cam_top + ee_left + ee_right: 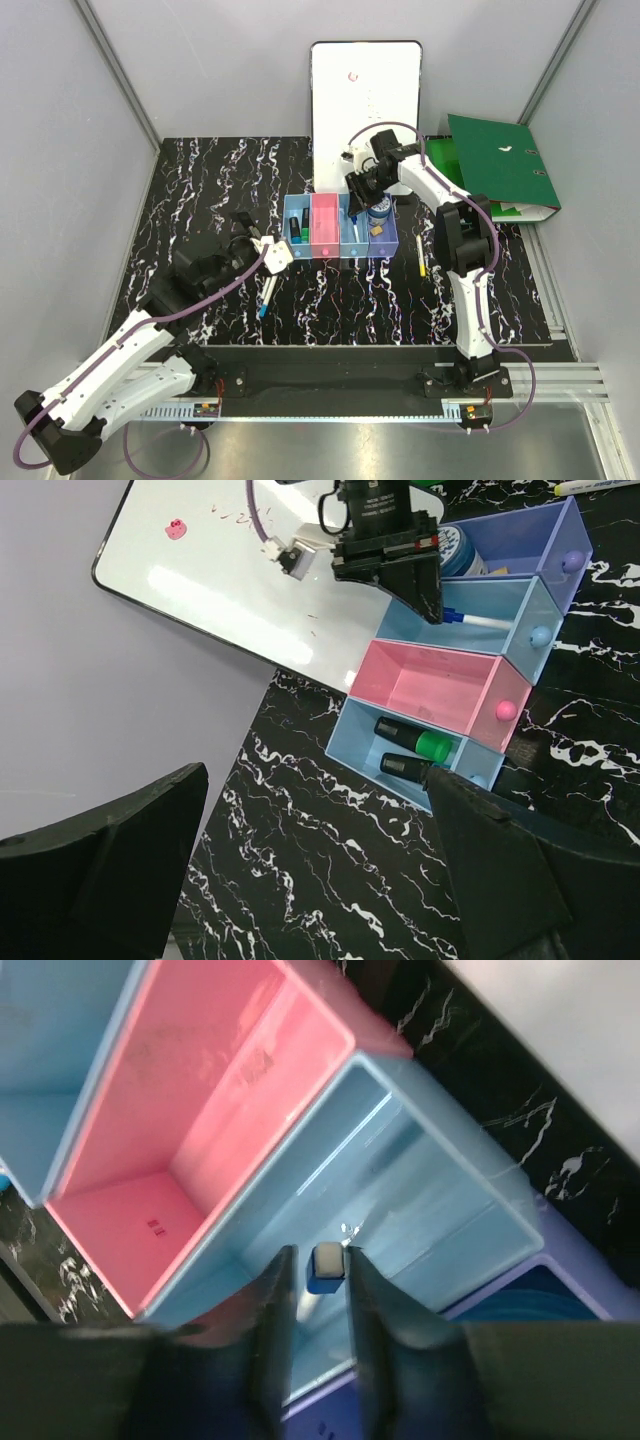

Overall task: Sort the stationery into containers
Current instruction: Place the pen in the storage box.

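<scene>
top and wrist views of the sorting scene. the row of four joined bins [325,230] stood at the middle of the black marbled tabletop [200,190], just in front of the white board [365,100]. from the left in the top view:

- a first light blue bin [365,738] held a green-black marker [420,743] and a second dark marker [405,767].
- a pink bin [430,685] came next.
- a second light blue bin [522,602] followed.
- a purple-blue bin [545,530] held the blue tape roll [462,550] and, visible from the top view, a small tan block [377,231].

the right gripper [318,1256] hung over the far end of the second light blue bin. its jaws were only narrowly parted, on either side of the blue end of a white pen [326,1270]. in the left wrist view the pen's white body lay along that bin's floor. whether the jaws pinched the pen or merely flanked it could not be told.

the left gripper [315,775] hovered above the tabletop left of the bins, jaws spread wide with nothing between them. a blue-ended pen [267,295] lay loose on the tabletop near it. a yellow-ended pen [422,256] lay on the tabletop right of the purple-blue bin. a green binder [500,165] rested at the far right.
</scene>
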Robot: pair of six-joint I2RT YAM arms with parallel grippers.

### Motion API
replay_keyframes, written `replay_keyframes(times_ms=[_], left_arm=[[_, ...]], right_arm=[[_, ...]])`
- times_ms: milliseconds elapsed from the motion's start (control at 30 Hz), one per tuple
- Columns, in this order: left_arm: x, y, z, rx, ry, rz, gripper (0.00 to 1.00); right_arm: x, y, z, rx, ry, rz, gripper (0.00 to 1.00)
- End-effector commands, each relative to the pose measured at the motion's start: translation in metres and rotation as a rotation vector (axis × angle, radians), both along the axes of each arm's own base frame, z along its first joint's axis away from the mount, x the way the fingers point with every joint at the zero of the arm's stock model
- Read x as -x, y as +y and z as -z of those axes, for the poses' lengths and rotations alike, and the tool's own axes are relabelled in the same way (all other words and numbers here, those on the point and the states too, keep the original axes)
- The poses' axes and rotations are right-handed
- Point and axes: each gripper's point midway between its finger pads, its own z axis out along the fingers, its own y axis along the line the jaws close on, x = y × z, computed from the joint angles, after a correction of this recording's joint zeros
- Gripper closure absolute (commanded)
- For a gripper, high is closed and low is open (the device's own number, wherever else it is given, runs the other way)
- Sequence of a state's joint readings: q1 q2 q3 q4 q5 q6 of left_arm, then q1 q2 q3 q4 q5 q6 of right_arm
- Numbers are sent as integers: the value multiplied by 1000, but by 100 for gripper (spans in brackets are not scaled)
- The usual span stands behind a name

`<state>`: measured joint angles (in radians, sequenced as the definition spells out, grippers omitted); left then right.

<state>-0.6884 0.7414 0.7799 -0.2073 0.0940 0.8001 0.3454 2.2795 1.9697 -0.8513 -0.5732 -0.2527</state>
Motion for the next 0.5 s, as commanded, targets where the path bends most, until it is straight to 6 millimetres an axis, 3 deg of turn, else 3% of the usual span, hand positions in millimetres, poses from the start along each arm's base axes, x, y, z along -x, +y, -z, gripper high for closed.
replay_keyframes(times_ms=[0, 133, 267, 367, 467], left_arm=[[-8, -2, -7, 78, -10, -38, 1], [-19, -4, 13, 162, 125, -125, 1], [-20, -5, 30, 179, 186, -150, 1], [-29, 0, 52, 152, 230, -220, 1], [-44, 12, 87, 88, 313, -342, 1]], right_arm=[[-29, 4, -30, -8, -143, 3, 51], [-35, 0, -51, 4, -203, 14, 36], [-30, -6, -78, 8, -263, 8, 33], [-26, -17, -109, 35, -344, 23, 33], [-20, -31, -153, 63, -457, 50, 34]])
